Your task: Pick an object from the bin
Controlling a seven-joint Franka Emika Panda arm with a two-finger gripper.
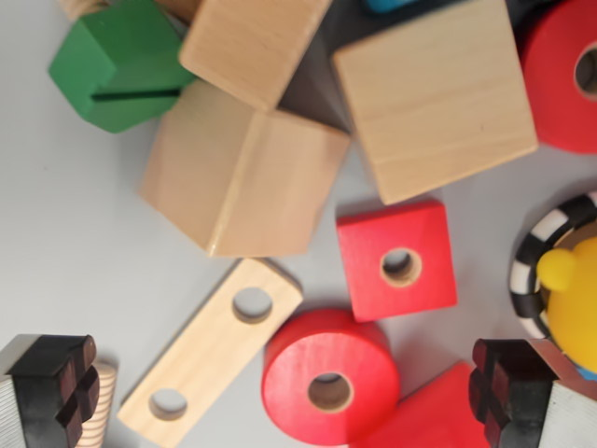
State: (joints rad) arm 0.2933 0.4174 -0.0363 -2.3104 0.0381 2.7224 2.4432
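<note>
Red disc with its centre hole lies flat on the grey bin floor, squarely between the spread, empty fingertips of the gripper, beside the two-holed wooden plank.

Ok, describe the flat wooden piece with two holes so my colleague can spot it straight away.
Start at the big plain wooden block in the upper middle of the wrist view and go straight down. Just below it a pale wooden plank lies flat and slanted on the grey bin floor, left of the red ring. It alone is unpainted, long, and drilled with two round holes.
</note>
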